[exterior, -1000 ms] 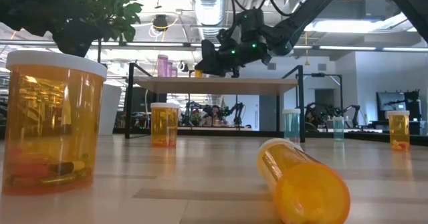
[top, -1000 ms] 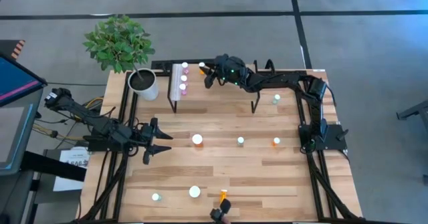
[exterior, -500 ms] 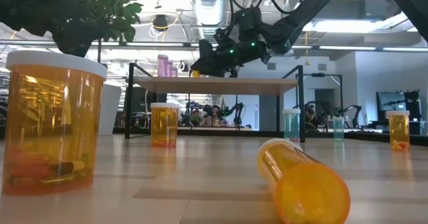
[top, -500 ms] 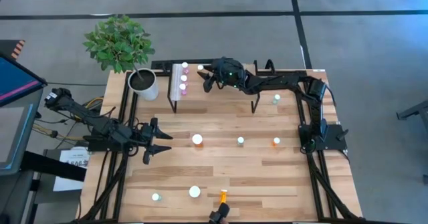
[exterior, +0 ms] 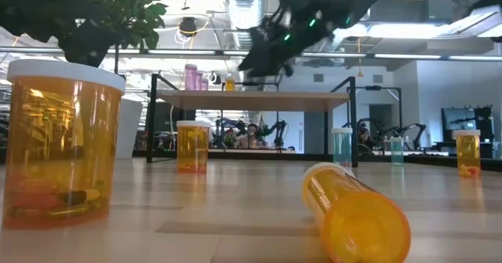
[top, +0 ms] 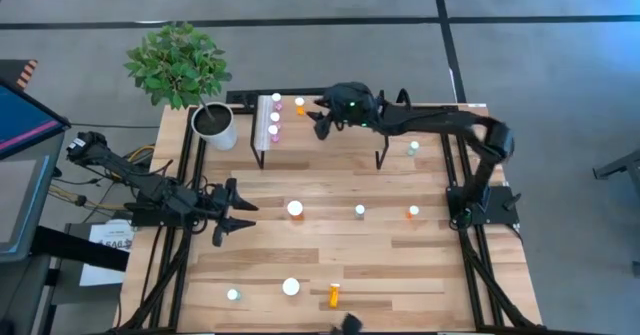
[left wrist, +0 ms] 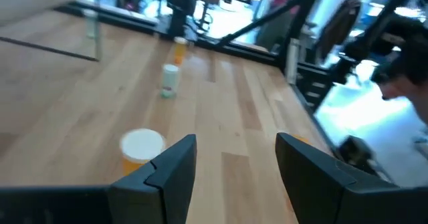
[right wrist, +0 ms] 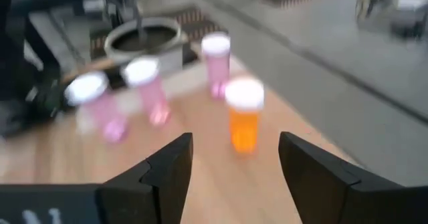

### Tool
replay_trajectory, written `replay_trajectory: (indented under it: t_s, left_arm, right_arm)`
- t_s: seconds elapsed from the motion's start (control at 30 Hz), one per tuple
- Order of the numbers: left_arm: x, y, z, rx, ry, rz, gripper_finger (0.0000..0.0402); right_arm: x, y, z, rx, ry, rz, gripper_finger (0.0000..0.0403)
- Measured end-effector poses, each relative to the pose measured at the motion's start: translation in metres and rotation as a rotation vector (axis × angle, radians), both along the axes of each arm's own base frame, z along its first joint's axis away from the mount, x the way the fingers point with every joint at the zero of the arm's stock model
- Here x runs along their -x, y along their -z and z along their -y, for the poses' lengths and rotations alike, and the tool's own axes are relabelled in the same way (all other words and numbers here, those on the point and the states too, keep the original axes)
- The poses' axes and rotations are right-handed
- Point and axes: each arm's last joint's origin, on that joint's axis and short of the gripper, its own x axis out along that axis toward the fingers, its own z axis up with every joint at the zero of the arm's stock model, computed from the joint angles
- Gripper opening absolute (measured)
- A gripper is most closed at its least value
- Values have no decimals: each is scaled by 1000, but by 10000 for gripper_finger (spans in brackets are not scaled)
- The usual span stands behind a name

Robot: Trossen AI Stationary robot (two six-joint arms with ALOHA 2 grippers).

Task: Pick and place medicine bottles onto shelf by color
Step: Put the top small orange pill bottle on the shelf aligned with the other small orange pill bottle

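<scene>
The shelf [top: 330, 135] stands at the table's far side. At its left end three pink medicine bottles [top: 275, 116] stand upright, with a small orange bottle [top: 300, 105] beside them. My right gripper [top: 322, 117] hovers open above the shelf, just right of the orange bottle [right wrist: 245, 114] and clear of it, high over the shelf top [exterior: 255, 96] in the low view. My left gripper [top: 228, 215] waits open at the table's left side, holding nothing. More bottles stand on the tabletop.
A white plant pot [top: 215, 125] stands left of the shelf. On the table are two large orange bottles [top: 295, 209] [top: 291, 286], teal bottles [top: 360, 211] [top: 413, 148] [top: 232, 295], a small orange one [top: 413, 212] and an orange one lying down [top: 334, 295].
My right gripper has come away from the small orange bottle, risen above the shelf and drawn back a little toward the table's right edge. The orange bottle stays upright on the shelf beside the pink ones.
</scene>
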Motion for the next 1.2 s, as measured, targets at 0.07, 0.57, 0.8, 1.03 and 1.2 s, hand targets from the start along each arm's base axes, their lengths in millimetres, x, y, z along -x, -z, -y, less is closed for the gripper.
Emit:
replay_trajectory:
  t_s: [0.07, 0.57, 0.8, 1.03, 1.2]
  left_arm:
    - [1, 0, 2, 12, 27, -2, 192]
    - [0, -11, 4, 67, 20, 101, 192]
    - [2, -17, 13, 54, 91, 168, 192]
    - [-2, -15, 20, 18, 116, 158, 192]
    - [-7, -20, 24, -12, 125, 139, 192]
  right_arm:
    - [15, -16, -13, -32, -12, -62, 238]
    - [84, -46, -200, -208, -127, -499, 226]
    - [74, -31, -266, -185, -282, -469, 226]
    - [71, -6, -295, -215, -227, -529, 226]
    - [93, 4, -287, -283, -33, -704, 226]
